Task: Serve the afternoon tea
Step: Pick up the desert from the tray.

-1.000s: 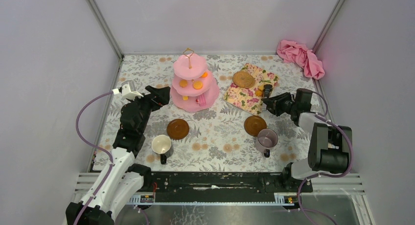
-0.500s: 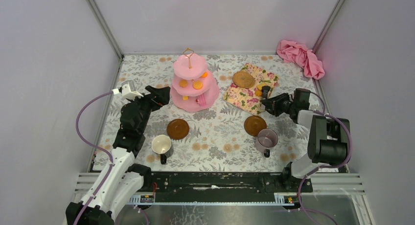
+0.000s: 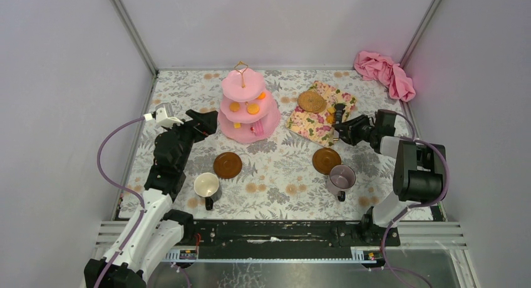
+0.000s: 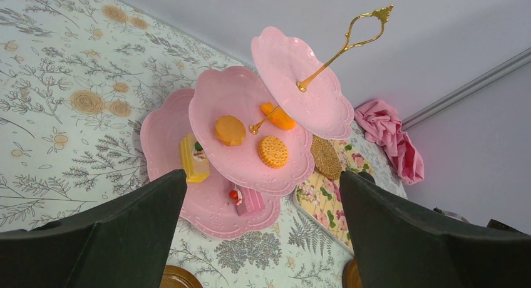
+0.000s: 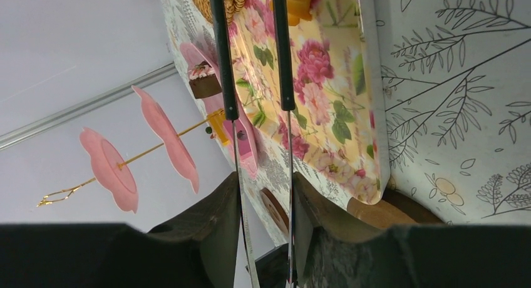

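Top external view: the stand [image 3: 249, 106] rises straight ahead of the left claw [image 3: 210, 119], long axis upright, gold loop pointing up. Biscuits lie on its middle tier and cake slices on the bottom; the top tier is bare. More biscuits [image 3: 330, 119] sit on the tray [image 3: 313, 130] just beyond the right claw [image 3: 343, 130], at the tips of the tongs [image 3: 340, 114] it grips. The left claw gapes wide, holding nothing. Back behind the claws, the white mug [image 3: 206, 185] and purple mug [image 3: 342, 176] stand beside the saucers [image 3: 227, 164], not on them. I judge the serving roughly half done.
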Robot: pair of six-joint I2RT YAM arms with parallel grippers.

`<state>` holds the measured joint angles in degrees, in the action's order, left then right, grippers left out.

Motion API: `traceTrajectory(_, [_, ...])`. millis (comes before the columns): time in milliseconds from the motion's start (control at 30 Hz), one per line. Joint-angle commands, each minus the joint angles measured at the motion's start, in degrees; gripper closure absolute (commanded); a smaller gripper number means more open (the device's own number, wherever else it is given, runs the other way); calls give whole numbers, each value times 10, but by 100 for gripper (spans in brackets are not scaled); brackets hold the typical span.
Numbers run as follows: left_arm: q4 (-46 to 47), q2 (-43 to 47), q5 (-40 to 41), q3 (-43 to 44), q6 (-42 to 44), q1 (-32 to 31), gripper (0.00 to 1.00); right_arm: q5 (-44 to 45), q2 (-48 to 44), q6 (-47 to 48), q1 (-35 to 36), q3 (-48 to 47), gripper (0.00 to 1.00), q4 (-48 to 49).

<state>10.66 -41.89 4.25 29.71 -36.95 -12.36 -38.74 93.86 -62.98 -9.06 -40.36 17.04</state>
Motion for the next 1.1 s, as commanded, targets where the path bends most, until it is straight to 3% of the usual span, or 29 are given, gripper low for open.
traceTrajectory(0, [22,3,-4,-5,1,3,0,-14,24,5,-1,-21,62,-20])
traceTrajectory(67, [21,4,-6,-5,1,2,0,-17,35,6,-1,-26,66,-20])
traceTrajectory(300, [20,7,-4,-6,0,2,0,-26,38,-11,-2,-23,99,-7])
traceTrajectory(1067, [20,11,2,-6,-1,2,0,-30,-96,-19,22,-47,100,-31])
